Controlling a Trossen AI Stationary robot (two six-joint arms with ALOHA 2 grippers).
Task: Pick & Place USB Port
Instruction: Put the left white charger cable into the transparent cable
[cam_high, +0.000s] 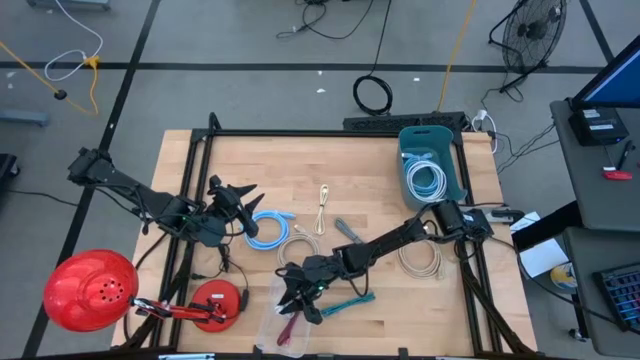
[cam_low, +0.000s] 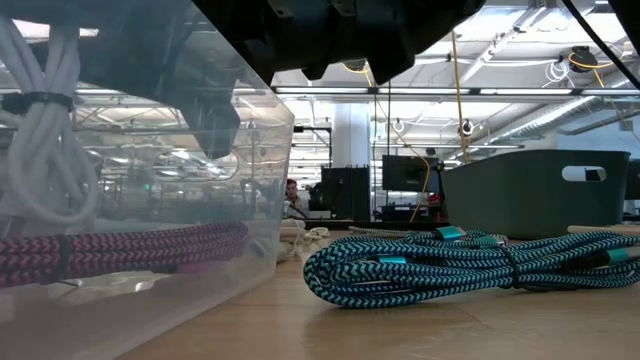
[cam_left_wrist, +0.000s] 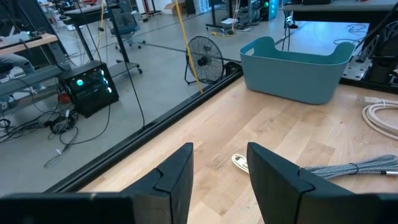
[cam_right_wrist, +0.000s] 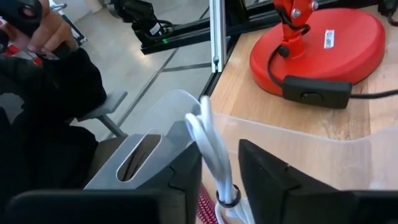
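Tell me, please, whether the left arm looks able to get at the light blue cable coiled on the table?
Probably yes: the left gripper hovers with fingers open right beside the light blue cable, and nothing lies between them.

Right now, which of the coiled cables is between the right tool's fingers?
The white coiled cable, hanging into the clear plastic bin; the other cables lie elsewhere.

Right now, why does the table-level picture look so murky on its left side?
Low view: the clear plastic bin sits close to the lens, hazing the room behind it; the arm overhead is a dark silhouette against the bright ceiling lights. The teal braided cable stays crisp.
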